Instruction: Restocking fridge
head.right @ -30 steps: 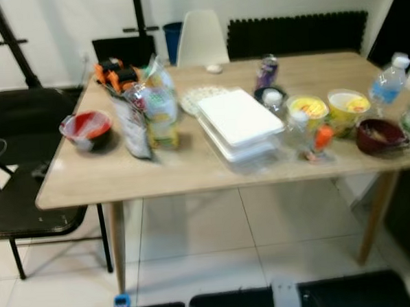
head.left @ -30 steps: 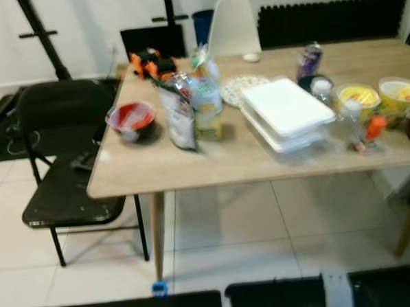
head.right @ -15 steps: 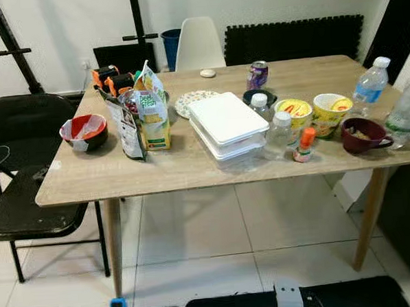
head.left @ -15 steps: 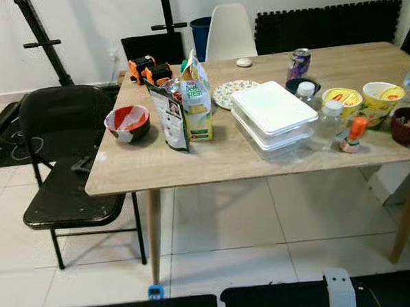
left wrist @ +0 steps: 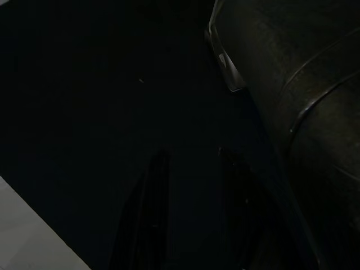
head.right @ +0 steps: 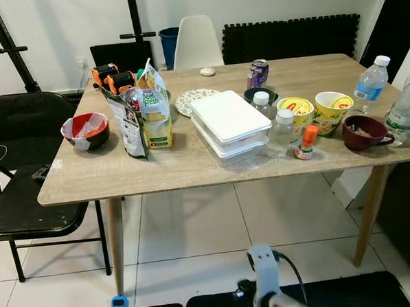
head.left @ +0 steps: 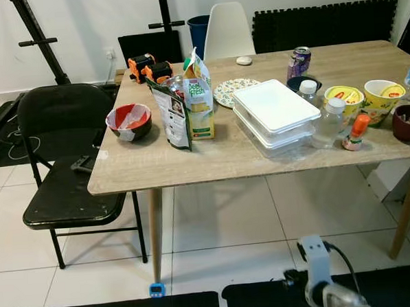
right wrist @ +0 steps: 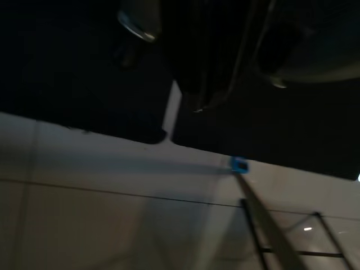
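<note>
- At far left we see a black chair [head.left: 67, 167] pushed up to the table [head.left: 192, 161].
- On the table's left part sits a red bowl [head.left: 128, 121]; behind it lie orange tools [head.left: 149, 65].
- Next come a dark pouch [head.left: 170, 117] and a juice carton [head.left: 199, 102], touching, both upright.
- A patterned plate [head.left: 227, 92] lies behind the white lidded box [head.left: 274, 114] at mid-table.
- A purple can [head.left: 298, 62] stands further back; two clear bottles [head.left: 327, 123] stand just right of the box.
- Then two yellow cups [head.left: 344, 99], a small orange-capped bottle [head.left: 354, 132], and a maroon mug [head.right: 364, 133].
- At the right edge stand water bottles [head.right: 370, 81].
- A white chair [head.left: 227, 30] stands behind the table.
- Our right arm [head.left: 320, 278] shows low, before the tiled floor [head.left: 222, 221].
- Left gripper [left wrist: 194, 214]: in the dark wrist view its two fingers [left wrist: 154, 214] stand apart, grasping nothing.
- Right gripper: its wrist view is too dark; we cannot tell.
</note>
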Controlling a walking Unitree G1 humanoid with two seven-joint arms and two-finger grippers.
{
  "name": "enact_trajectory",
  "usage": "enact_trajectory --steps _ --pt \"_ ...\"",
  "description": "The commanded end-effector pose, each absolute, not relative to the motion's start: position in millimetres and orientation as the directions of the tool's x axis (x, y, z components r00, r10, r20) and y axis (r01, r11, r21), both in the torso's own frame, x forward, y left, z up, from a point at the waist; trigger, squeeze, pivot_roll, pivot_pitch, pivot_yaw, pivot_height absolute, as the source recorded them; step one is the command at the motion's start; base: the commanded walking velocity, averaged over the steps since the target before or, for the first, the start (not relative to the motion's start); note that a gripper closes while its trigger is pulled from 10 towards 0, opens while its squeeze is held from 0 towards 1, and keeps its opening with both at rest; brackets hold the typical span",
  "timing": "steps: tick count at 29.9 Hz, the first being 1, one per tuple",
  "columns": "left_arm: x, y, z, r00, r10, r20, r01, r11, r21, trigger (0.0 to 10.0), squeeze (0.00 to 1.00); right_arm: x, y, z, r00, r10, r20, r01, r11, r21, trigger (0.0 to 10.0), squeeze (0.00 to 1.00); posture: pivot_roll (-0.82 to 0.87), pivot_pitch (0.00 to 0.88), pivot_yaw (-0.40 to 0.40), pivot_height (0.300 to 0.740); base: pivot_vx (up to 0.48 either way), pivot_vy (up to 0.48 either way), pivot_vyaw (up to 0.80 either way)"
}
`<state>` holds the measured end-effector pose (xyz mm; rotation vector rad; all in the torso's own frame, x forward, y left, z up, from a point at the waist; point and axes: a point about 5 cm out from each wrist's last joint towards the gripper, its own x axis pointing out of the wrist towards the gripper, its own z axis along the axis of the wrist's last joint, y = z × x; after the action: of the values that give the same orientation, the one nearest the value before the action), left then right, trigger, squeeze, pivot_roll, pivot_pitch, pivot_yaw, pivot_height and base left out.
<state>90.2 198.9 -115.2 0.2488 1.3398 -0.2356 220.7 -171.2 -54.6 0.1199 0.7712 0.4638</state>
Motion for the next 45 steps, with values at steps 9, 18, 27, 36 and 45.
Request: enact_trajectory --steps 9,18,27,36,45 --pt "142 182 -102 0.417 -0.070 -0.906 0.289 0.955 0.060 10.0 0.00 222 -161 -46 0.454 0.657 -0.602 -0.610 0.722 0.328 10.0 1.00 -0.02 0.000 -0.014 0.740 0.000 0.000 0.00" --pt "143 183 -101 0.415 -0.071 -0.907 0.298 0.952 0.062 10.0 0.00 227 -167 -22 0.281 0.859 -0.429 -0.754 0.474 0.455 10.0 1.00 -0.03 0.000 -0.002 0.740 0.000 0.000 0.00" --pt "145 183 -101 0.416 -0.075 -0.906 0.306 0.950 0.061 10.0 0.00 238 -162 14 0.192 0.968 -0.164 -0.828 0.250 0.502 10.0 1.00 -0.03 0.000 0.005 0.740 0.000 0.000 0.00" --pt "146 183 -100 0.418 -0.077 -0.905 0.304 0.951 0.059 10.0 0.00 259 -154 57 0.237 0.963 0.126 -0.870 0.153 0.468 10.0 1.00 -0.03 0.000 0.003 0.740 0.000 0.000 0.00" --pt "145 185 -101 0.413 -0.075 -0.908 0.307 0.950 0.061 10.0 0.00 302 -187 112 0.534 0.743 0.404 -0.828 0.365 0.425 10.0 0.00 -0.03 0.000 0.007 0.740 0.000 0.000 0.00"
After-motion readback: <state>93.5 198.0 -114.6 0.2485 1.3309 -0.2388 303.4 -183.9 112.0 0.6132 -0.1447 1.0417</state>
